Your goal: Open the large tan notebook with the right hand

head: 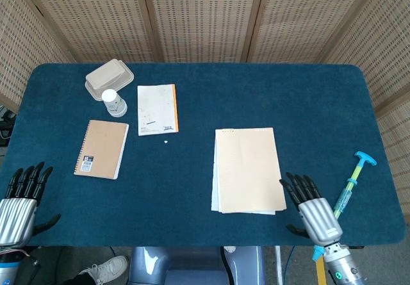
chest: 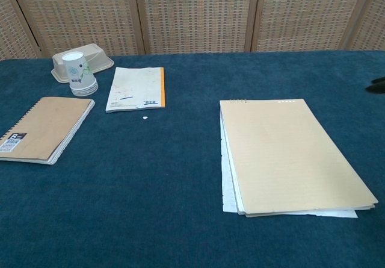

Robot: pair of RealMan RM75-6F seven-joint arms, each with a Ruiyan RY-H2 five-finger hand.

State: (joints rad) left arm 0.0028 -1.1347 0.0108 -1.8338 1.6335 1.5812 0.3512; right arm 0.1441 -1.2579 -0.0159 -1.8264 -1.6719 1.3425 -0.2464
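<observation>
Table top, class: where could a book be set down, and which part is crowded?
Free: the blue cloth between the spiral notebook and the large tan notebook, and the whole stretch right of the tan notebook's far end. Crowded: the far left corner, where the lidded container, paper cups and white pad cluster.

You are looking at three notebooks on one blue table (head: 307,99): one large tan notebook (head: 249,169) toward four o'clock of centre, one small brown spiral notebook (head: 102,148) at nine o'clock, and one white pad with an orange spine (head: 157,109) at eleven o'clock. One stack of paper cups (head: 113,102) and one beige lidded container (head: 109,79) are sitting at ten o'clock. One blue-handled tool (head: 352,179) is lying at four o'clock. You are seeing two hands: one left hand (head: 19,203), one right hand (head: 310,208).
</observation>
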